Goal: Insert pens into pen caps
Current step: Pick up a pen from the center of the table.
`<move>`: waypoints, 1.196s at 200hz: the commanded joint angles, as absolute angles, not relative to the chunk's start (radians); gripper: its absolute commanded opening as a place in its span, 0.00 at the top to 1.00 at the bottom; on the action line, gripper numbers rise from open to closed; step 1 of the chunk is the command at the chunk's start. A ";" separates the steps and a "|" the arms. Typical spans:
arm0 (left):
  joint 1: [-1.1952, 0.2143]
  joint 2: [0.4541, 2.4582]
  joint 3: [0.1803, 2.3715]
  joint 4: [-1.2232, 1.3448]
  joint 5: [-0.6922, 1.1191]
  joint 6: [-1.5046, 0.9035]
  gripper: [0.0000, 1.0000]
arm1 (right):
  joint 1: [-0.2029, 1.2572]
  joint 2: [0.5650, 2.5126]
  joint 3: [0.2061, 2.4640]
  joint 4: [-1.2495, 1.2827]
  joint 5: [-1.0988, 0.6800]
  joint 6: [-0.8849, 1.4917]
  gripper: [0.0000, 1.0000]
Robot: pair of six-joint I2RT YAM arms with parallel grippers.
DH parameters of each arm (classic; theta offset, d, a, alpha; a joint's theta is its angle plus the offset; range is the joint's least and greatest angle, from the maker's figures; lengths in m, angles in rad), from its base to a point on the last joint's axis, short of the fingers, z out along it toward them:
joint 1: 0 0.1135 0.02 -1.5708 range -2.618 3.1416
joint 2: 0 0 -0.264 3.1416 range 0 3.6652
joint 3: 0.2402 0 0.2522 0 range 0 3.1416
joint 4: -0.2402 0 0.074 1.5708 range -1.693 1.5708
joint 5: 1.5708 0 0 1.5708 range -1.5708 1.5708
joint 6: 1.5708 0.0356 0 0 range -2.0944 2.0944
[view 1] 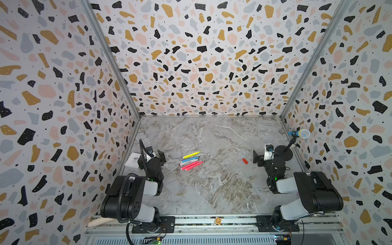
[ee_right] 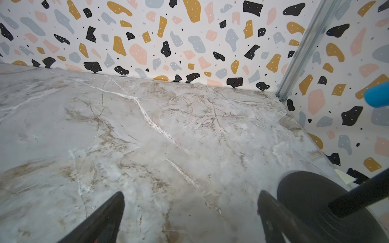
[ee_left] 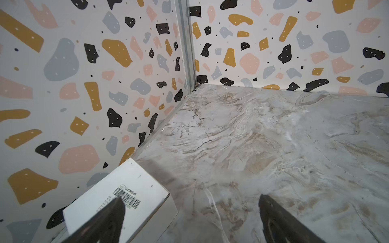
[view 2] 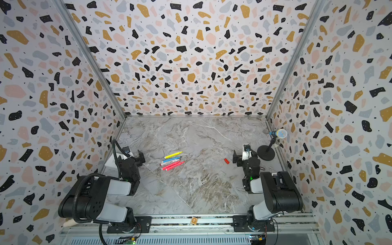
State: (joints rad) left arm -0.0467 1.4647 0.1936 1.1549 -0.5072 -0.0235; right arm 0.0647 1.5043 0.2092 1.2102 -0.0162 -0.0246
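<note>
The marble-patterned table (view 1: 212,137) fills the floor of a speckled booth. The two arms are mounted along the table's front edge, the left arm (view 1: 127,197) at the front-left corner and the right arm (view 1: 314,191) at the front-right corner, both folded low. A microphone on a stand (view 1: 285,152) sits against the right edge, its round black base just beside the right arm's wrist. A white box with a barcode label (ee_left: 126,189) lies against the left edge, partly under the left arm's wrist.

The left gripper (ee_left: 189,202) hovers close above the table near the left edge, its jaws spread wide with nothing between them. The right gripper (ee_right: 190,197) hovers near the right edge, jaws likewise spread and empty, one finger next to the stand's base.

The pens lie bunched side by side a little left of the table's middle, well apart from both grippers. From back to front they are the yellow pen (view 1: 191,154), the light blue pen (view 1: 190,159), the white pen with red ends (view 1: 188,163) and the two pink pens (view 1: 192,165), which touch each other. A red-orange pen cap (view 1: 245,161) lies alone toward the right edge, near the right gripper but clear of it
</note>
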 commanded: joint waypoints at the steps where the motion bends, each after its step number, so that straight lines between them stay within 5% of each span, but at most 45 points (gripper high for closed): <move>1: -0.041 1.467 0.211 1.226 -0.520 -0.035 0.00 | 0.060 1.494 0.219 1.229 -0.031 -0.020 0.01; 239: -0.037 1.479 0.229 1.205 -0.509 -0.031 0.01 | 0.061 1.492 0.221 1.224 -0.031 -0.020 0.01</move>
